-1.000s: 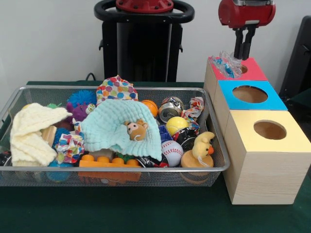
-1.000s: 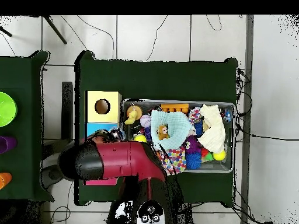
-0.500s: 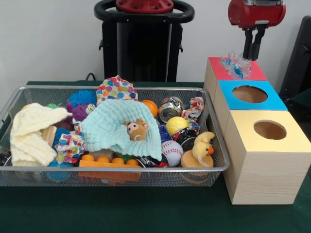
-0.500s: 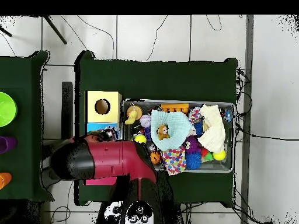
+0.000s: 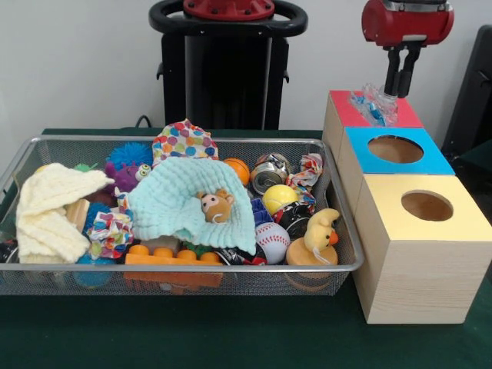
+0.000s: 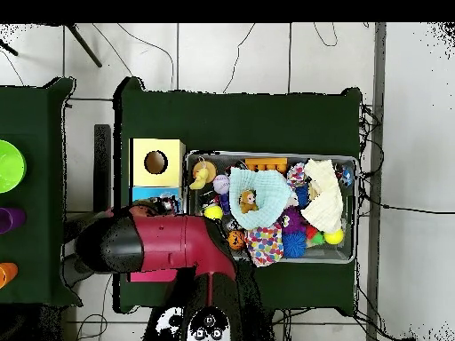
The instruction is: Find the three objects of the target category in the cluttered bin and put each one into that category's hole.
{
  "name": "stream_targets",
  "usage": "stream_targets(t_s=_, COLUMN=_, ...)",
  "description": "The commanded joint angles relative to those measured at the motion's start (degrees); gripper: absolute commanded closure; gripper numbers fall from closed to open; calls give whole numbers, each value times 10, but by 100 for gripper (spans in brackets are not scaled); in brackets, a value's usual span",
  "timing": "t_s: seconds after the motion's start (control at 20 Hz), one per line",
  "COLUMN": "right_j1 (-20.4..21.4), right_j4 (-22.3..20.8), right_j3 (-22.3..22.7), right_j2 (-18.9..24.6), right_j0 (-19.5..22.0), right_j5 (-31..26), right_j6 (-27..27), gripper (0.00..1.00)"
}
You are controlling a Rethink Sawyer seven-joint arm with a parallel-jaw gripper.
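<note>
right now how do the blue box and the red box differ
The blue box has an open, uncovered hole; the red box has a crinkly plastic piece held above it, in the pincer. The blue box sits nearer the camera, the red box behind it. Both are pale wooden cubes.

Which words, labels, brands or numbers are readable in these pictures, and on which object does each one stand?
None can be read.
The cans in the bin have printed sides, but the print is too blurred to read.
The baseball shows only red stitching, no text.
The three box tops, red, blue and yellow, are plain colour with no writing.
</note>
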State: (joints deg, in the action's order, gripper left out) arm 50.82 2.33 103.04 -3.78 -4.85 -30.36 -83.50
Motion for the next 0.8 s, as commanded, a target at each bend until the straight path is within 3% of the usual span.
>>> stream_targets(t_s=0.05, right_j1=-15, right_j4=19, right_j3=29, right_j2=1, right_j0=9, right_j5=4, right_j6=-135, gripper=100)
stream_targets(t_s=0.8, right_j1=-43, right_j4=31, right_j3=54, right_j2=8, right_j0=4, right_j5=75, right_j6=-146, gripper=100)
